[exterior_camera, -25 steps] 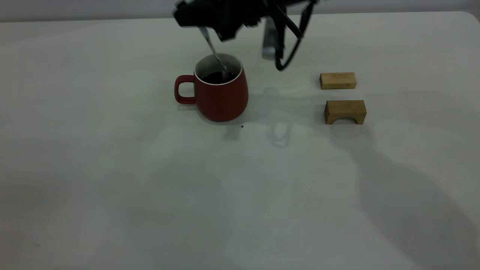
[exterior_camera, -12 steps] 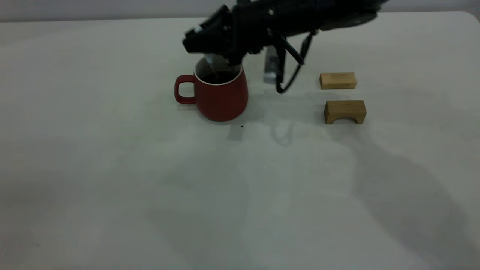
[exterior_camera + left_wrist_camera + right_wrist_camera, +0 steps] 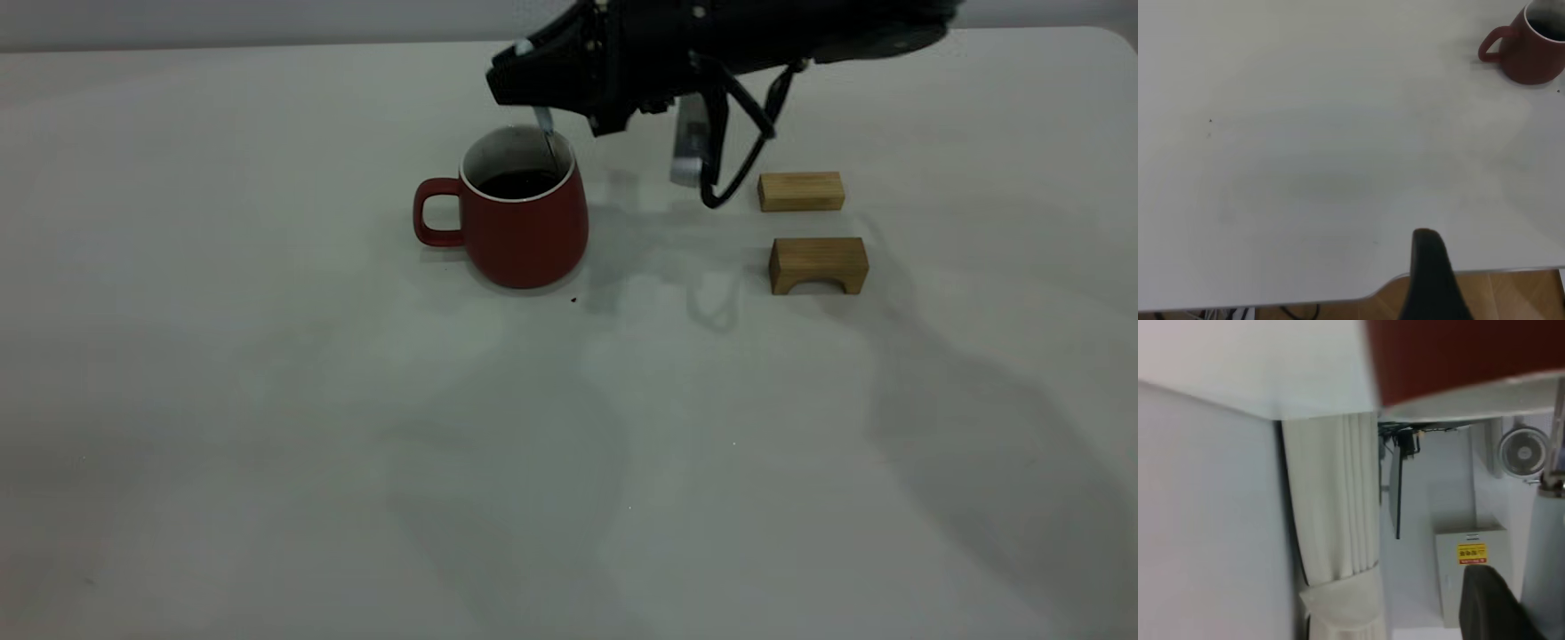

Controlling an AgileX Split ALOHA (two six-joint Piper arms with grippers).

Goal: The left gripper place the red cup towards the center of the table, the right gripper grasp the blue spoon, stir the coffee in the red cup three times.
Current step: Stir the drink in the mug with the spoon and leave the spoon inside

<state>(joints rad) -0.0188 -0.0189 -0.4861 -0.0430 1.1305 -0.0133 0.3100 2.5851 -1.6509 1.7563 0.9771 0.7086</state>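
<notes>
Fingers (image 3: pixel 533 84) w/ blue spoon (image 3: pixel 544 129), apparently over off-white table (image 3: pixel 267 400).

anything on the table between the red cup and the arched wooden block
No, in the exterior view only bare table with shadow lies between the red cup and the arched wooden block.

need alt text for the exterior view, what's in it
The right claw holds the blue spoon dipped into the coffee in the red cup, which stands on the table with its handle towards the left. Two tan wooden blocks sit apart on the cup's right.
</notes>
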